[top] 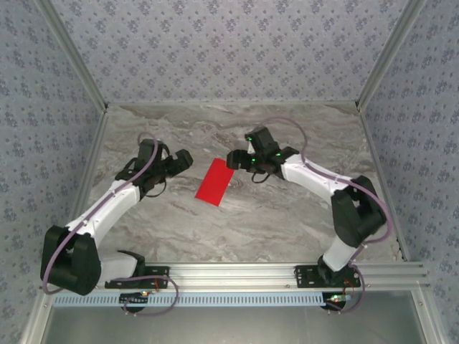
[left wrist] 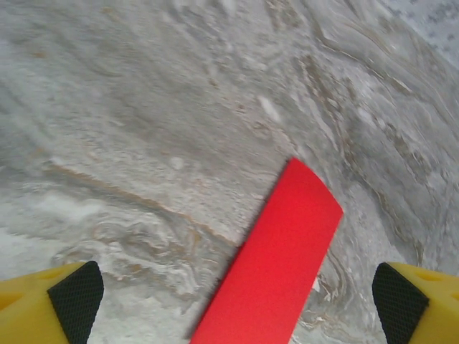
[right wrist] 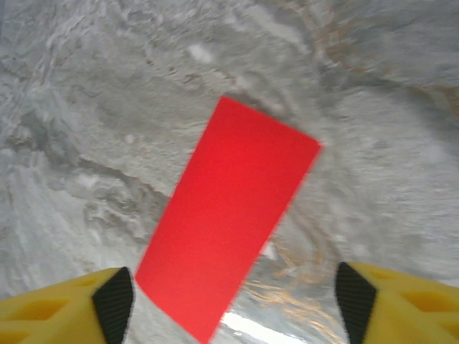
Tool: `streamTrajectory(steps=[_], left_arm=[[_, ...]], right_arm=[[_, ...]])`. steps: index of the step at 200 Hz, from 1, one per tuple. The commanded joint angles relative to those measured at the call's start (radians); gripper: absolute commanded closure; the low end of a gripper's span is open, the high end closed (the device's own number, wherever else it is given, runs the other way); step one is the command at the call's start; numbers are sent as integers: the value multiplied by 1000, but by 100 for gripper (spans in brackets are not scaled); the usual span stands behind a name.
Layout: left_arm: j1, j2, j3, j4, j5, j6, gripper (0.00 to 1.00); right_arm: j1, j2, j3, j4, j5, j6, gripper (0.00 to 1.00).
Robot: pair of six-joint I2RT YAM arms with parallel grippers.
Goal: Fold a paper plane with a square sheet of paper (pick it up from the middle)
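Left gripper: sits left of centre in the top view, jaws spread wide, nothing between them. In its wrist view the left gripper shows two yellow fingers with black pads at the bottom corners of the frame, far apart.

Right gripper: just right of centre in the top view, facing the left one. In its wrist view the right gripper also has its jaws apart, with the pads at the lower left and lower right of the frame. It grips nothing.

Red paper sheet: lies flat on the grey marble table, near the middle of the top view, between the two grippers and slightly below them. Its outline is a long rectangle, not a square, tilted with its upper end toward the right.

- Left wrist view: red paper sheet runs from bottom centre up to the right.
- Right wrist view: red paper sheet fills the centre. Its lower corner is close to the lower-left pad; contact cannot be told.

Both arms bend inward from their bases at the bottom of the top view.
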Motion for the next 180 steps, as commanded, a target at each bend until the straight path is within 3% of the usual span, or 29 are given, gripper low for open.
streamTrajectory(steps=[1,46,108,156,180], left_arm=[[56,-41,-33,-56,21,-48,1],[146,-77,-84,-101,46,-72,1],[163,-85,-88,-126,57,-72,1],[165,-92,-96,-124,63,-70,1],[165,-86,-99,-121,74,-69,1]], right_arm=[[47,73,88,0,-22,1,31],[119,270,239,-26,-69,30,47],[203,484,415,-111,-115,21,50],[223,540,416,-185,-131,-98,50],[215,527,381,-245,-154,-247,50]])
